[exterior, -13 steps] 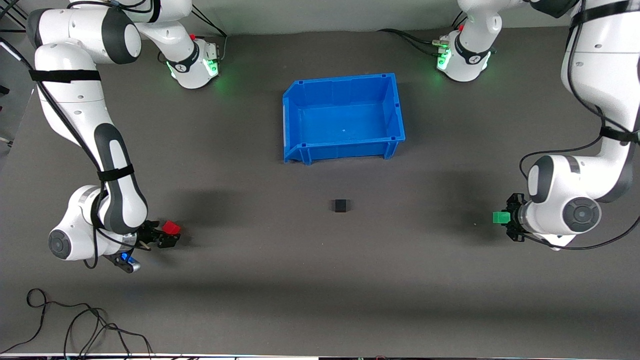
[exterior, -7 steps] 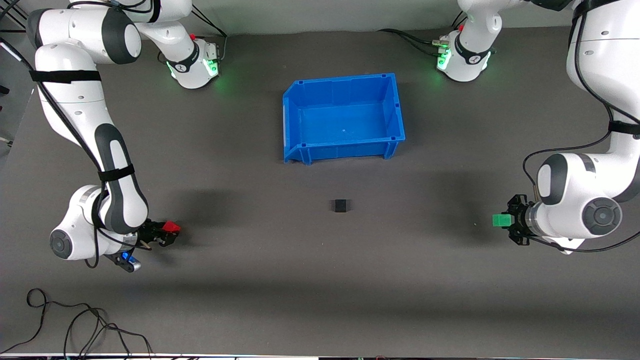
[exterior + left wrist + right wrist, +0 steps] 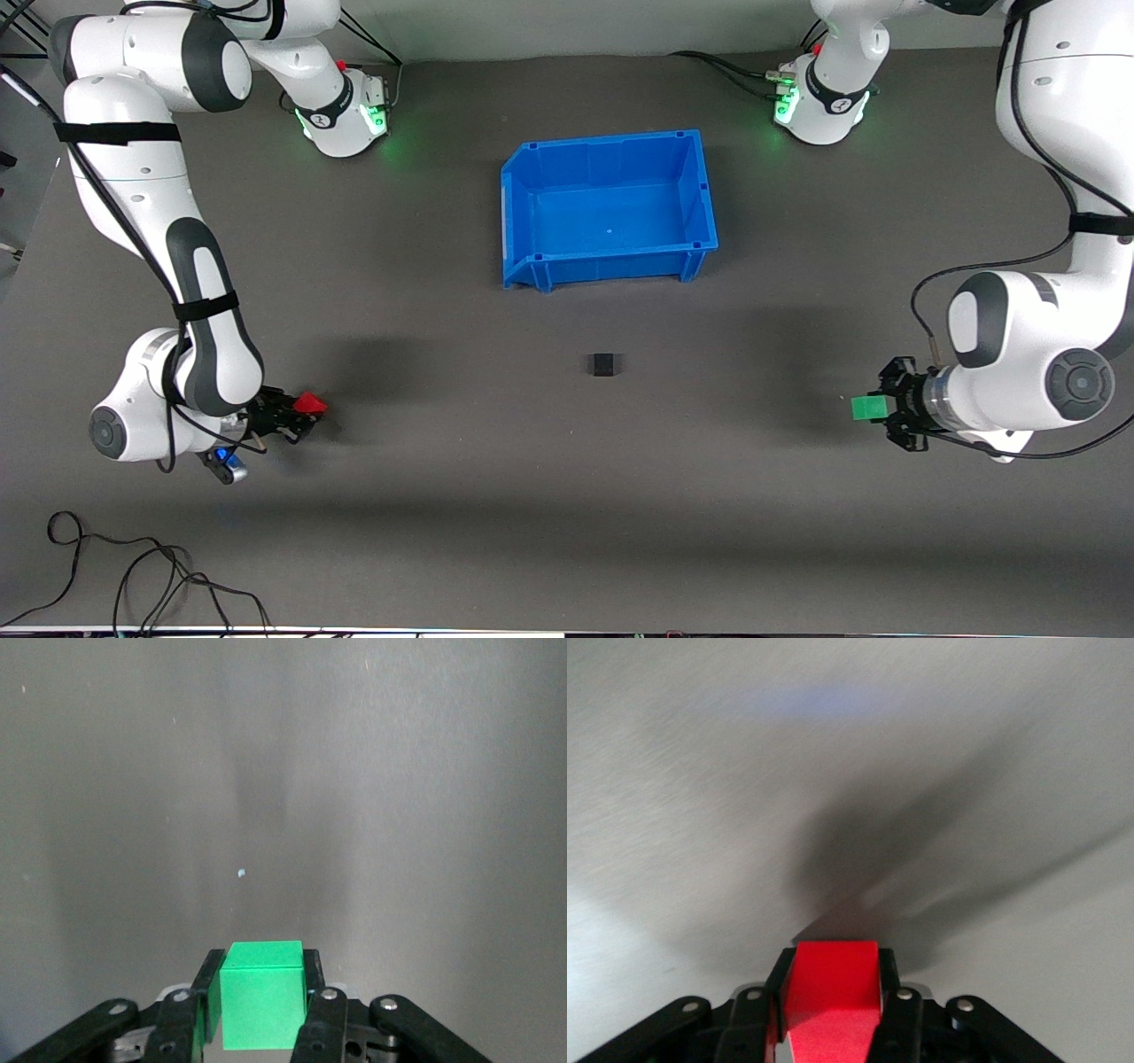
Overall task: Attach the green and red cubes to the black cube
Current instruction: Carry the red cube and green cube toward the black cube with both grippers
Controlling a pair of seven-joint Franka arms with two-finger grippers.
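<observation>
the left gripper (image 3: 873,408), jaws clenched on the small bright green cube (image 3: 865,408), has shifted toward the tiny matte black cube (image 3: 603,364); the right gripper (image 3: 297,410) has just clamped the small red cube (image 3: 309,403), barely moving.

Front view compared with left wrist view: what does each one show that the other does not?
Only the front view shows the black cube, the blue bin, the red cube in the right claw, and both arms. Only the left wrist view shows both fingers pressed on the cube's sides. Both show the green cube in the left claw, over bare table.
</observation>
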